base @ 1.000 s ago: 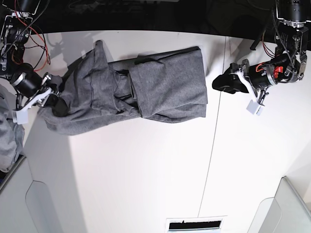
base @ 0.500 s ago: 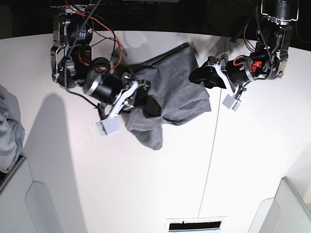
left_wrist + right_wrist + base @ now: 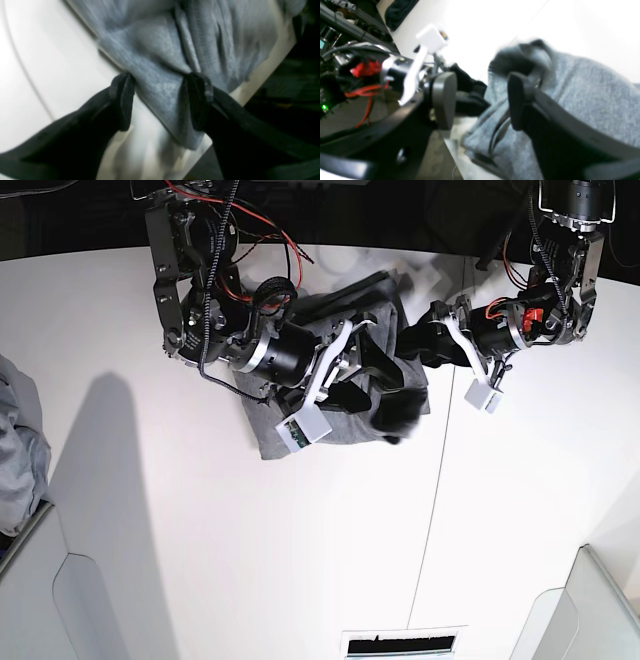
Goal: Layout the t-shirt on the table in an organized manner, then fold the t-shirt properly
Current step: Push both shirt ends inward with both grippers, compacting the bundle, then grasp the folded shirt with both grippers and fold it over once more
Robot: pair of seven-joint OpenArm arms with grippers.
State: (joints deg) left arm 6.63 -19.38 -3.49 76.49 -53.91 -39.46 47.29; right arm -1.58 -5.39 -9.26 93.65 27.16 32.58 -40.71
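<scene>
Folding looks well along, though we would not call it finished: in the base view the t-shirt [image 3: 330, 395] sits as a compact grey bundle on the table [image 3: 300, 540], near its far edge and just beside the thin dark seam, with layers stacked over one another. What we judge is left is squaring and flattening that bundle, since the edges look uneven and one corner hangs loose.

Our right gripper [image 3: 480, 100] hangs over the bundle with its jaws parted; cloth lies below and beyond them, and the blur keeps us from seeing whether any is pinched. Our left gripper [image 3: 160, 100] has its jaws partly open, straddling a hanging corner of the shirt that reaches the table edge, the fabric between them but not clamped.
</scene>
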